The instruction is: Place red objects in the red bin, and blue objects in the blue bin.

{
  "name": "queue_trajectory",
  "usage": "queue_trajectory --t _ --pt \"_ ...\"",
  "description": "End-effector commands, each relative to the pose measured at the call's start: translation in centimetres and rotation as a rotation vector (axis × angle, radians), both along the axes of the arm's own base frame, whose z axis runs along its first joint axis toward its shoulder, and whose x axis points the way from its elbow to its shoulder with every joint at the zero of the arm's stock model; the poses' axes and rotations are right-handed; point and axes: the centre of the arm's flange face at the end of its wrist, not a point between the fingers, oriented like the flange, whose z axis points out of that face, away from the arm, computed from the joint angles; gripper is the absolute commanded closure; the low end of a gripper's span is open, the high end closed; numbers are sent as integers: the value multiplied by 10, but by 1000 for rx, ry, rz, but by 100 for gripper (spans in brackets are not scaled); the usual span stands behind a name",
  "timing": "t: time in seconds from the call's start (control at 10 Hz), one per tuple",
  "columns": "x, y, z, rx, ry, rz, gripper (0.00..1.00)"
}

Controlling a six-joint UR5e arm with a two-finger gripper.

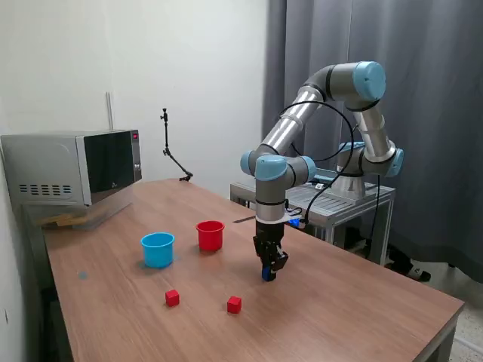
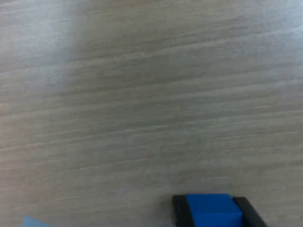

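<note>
My gripper point(image 1: 269, 273) is shut on a small dark blue cube point(image 1: 267, 274) just above the table, to the exterior view's right of both cups. The wrist view shows that blue cube point(image 2: 211, 211) pinched between the two black fingers point(image 2: 179, 208) over bare wood. The red bin point(image 1: 210, 235), a small red cup, stands upright behind and to the exterior view's left of the gripper. The blue bin point(image 1: 158, 250), a light blue cup, stands further left. Two red cubes lie on the table nearer the front: one point(image 1: 173, 298) before the blue cup, the other point(image 1: 235, 304) near the gripper.
A microwave point(image 1: 75, 166) sits at the table's far left corner in the exterior view. A thin black stand point(image 1: 172, 154) rises at the back edge. A metal cart point(image 1: 332, 204) holds the arm's base behind the wooden table point(image 1: 362, 309).
</note>
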Motion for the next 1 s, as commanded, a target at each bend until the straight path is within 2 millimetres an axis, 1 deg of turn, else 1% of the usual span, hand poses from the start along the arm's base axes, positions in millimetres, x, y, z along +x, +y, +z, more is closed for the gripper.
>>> queue_trajectory --t 0.0,0.1,0.2,0.3,0.4,0.5,0.6,0.7,0.9 --pt "-1 0 1 2 3 0 100" --pt "-2 -1 2 6 6 4 100" --pt "-12 -1 13 8 34 4 100" --pt "-29 0 40 18 91 2 100" --pt "-58 12 88 64 182 -13 100" --pt "-72 18 115 99 199 -25 100" --pt "-80 43 126 107 178 -59 100" --pt "-86 68 129 107 178 -95 100" --pt "-93 126 130 111 177 -170 100"
